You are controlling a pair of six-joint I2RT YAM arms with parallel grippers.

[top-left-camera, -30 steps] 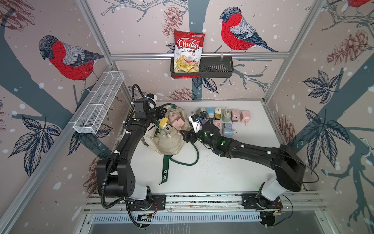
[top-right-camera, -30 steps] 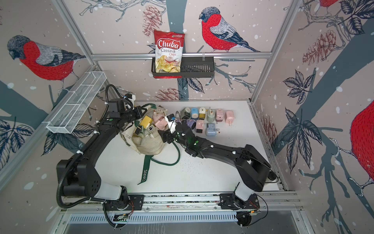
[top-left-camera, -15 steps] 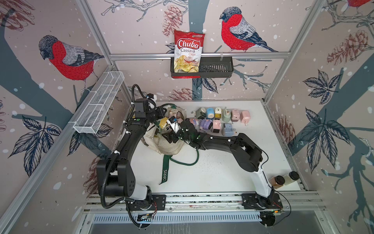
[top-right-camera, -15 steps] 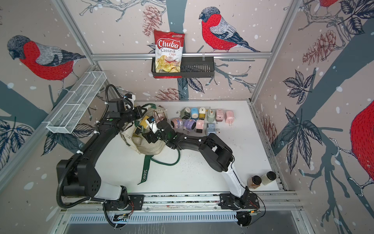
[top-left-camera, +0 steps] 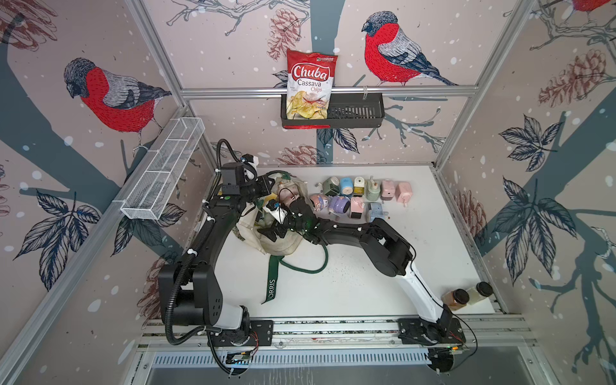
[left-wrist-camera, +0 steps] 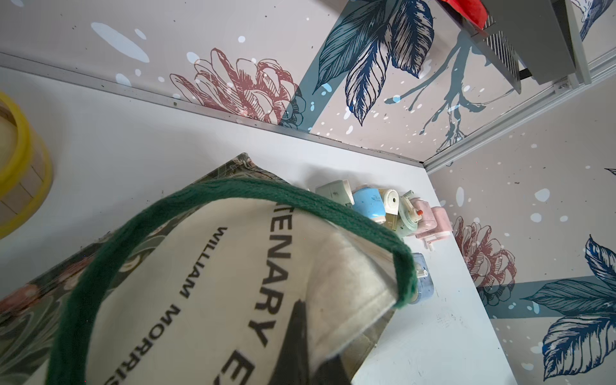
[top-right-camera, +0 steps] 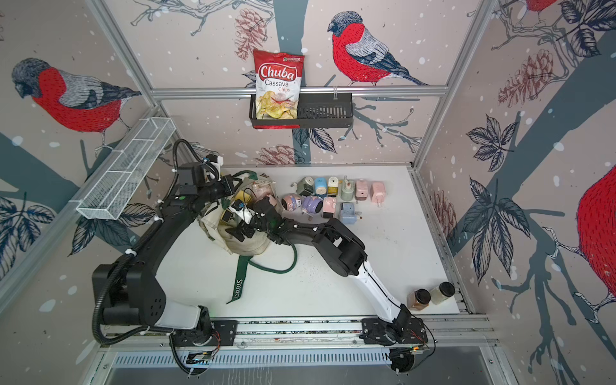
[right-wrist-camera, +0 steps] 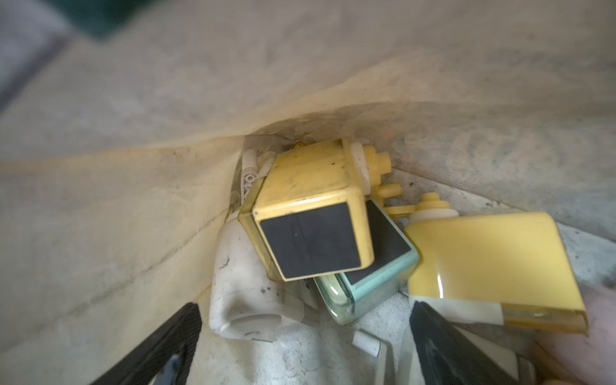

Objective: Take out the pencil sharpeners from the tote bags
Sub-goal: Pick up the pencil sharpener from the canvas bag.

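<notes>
Right gripper (right-wrist-camera: 305, 305): jaws spread fully, holding nothing; it has swung back from the row and now sits inside the bag's mouth.
Left gripper (top-left-camera: 261, 190): clamped shut on the tote bag (top-left-camera: 283, 243) rim, far left on the table (top-left-camera: 366, 283).
Taken out: I count 10 pencil sharpeners (top-left-camera: 360, 196) in 2 rows, right of the bag.
Still inside: several more; a yellow sharpener (right-wrist-camera: 310, 200) lies just ahead of the open jaws.
Meaning: I judge the last drop done and the next pick starting.
</notes>
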